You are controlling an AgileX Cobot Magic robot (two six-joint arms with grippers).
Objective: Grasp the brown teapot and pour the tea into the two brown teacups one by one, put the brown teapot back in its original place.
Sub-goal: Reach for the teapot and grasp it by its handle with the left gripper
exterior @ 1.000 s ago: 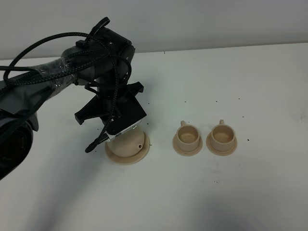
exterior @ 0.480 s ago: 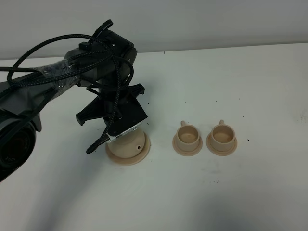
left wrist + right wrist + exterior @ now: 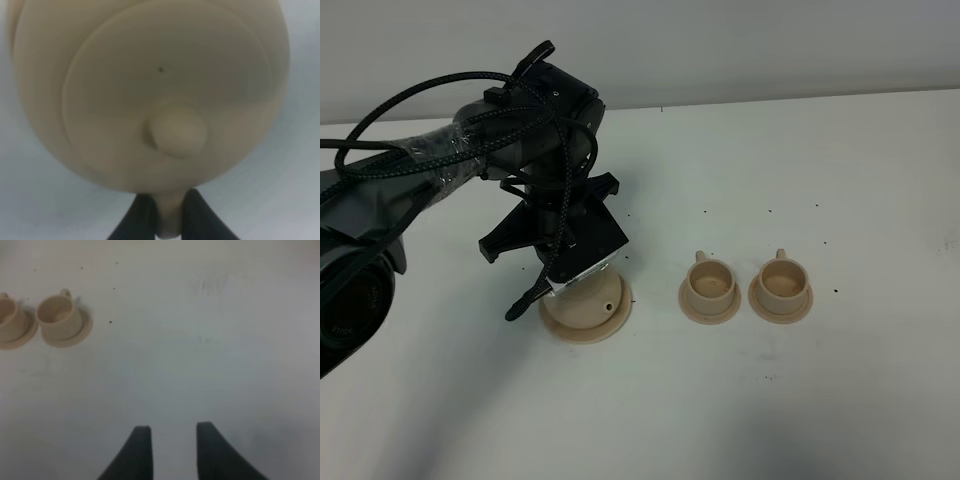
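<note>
The brown teapot [image 3: 592,300] sits on its wide saucer [image 3: 565,328], the original place, left of centre and half hidden under my left arm. In the left wrist view its domed lid and knob [image 3: 176,131] fill the frame. My left gripper [image 3: 170,220] is shut on the teapot's loop handle, with a dark finger on each side. The two brown teacups [image 3: 710,284] [image 3: 783,280] stand on small saucers to the right of the teapot. My right gripper [image 3: 172,440] is open and empty over bare table, with the cups [image 3: 59,315] off to one side.
The white table [image 3: 840,170] carries small dark specks. My left arm and its cables [image 3: 470,140] reach in from the left above the teapot. The right arm does not show in the exterior view.
My left arm has shifted slightly and settled lower over the teapot, covering about as much of it as before. The teapot stays on its saucer. The cups have not moved.
</note>
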